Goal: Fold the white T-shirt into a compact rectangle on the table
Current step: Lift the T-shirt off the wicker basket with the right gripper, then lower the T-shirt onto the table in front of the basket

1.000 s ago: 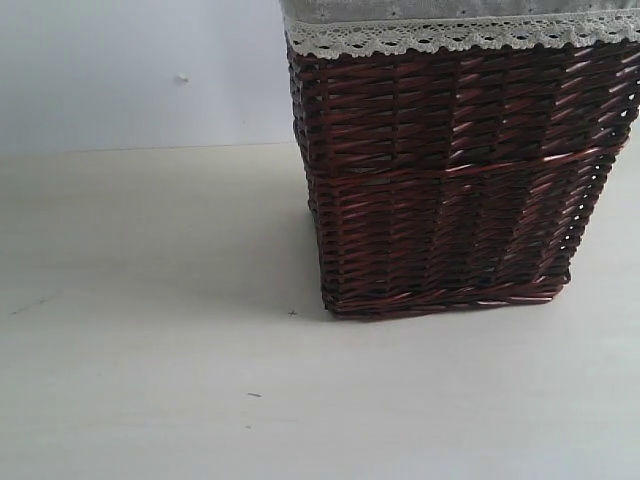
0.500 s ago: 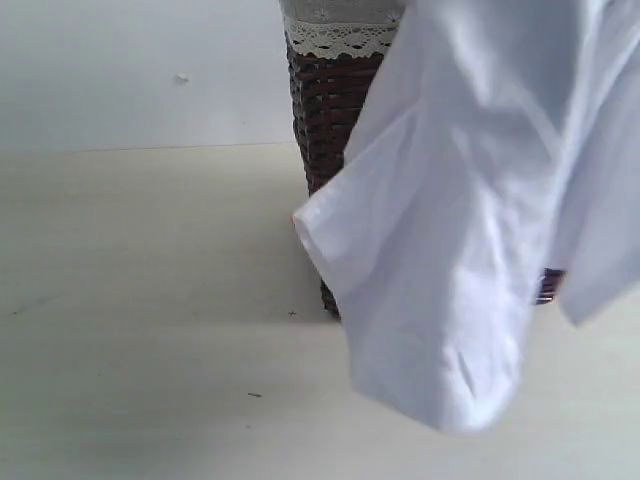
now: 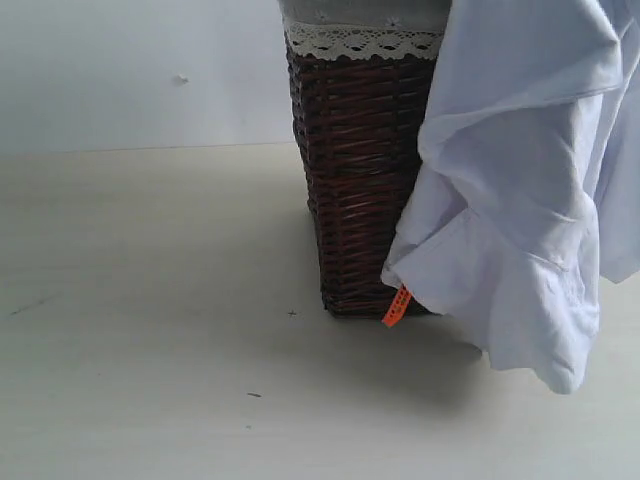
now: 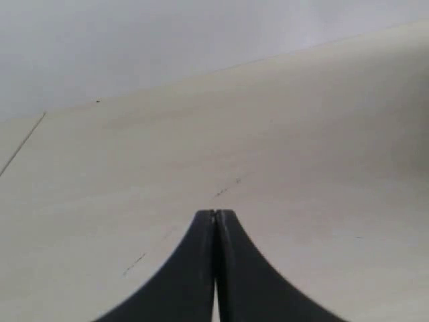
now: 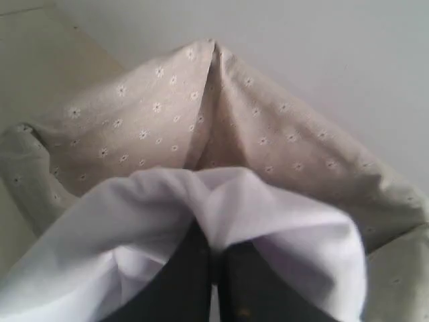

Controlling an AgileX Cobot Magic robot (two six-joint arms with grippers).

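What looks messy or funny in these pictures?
The white T-shirt is crumpled and hanging in front of the dark wicker basket, pinched by the right gripper, instead of lying flat on the table. Its orange neck tag dangles out near the basket's bottom. Nothing looks spilled or broken.

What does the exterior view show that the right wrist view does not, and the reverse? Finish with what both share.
Exterior only: the woven outer wall of the dark brown wicker basket, its white lace trim and a small orange tag. Right wrist only: the dark right tool, shut, and the inside of the beige flower-dotted liner. Both: the crumpled white cotton T-shirt, which that tool grips.
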